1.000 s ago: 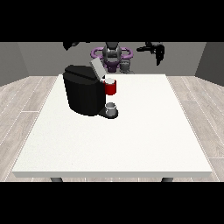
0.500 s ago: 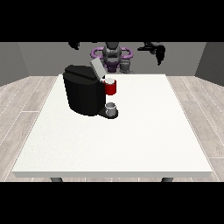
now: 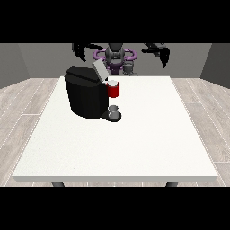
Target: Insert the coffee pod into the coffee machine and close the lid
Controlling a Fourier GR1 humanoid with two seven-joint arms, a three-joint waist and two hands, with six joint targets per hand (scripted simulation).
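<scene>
Both hands (image 3: 162, 54) slightly lower than before

A large white rectangular table (image 3: 134, 143) fills the middle of the view. Beneath and around it lies a floor of pale grey wood-look planks (image 3: 27, 112). Plain grey walls (image 3: 40, 58) stand at the back.

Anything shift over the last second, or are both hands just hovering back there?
The hand at the view's left shifted most visibly: it came down further into view, up off the table. It took hold of nothing. The hand at the view's right looks little changed, also raised. The coffee machine, its raised lid and the cup stayed put.
</scene>
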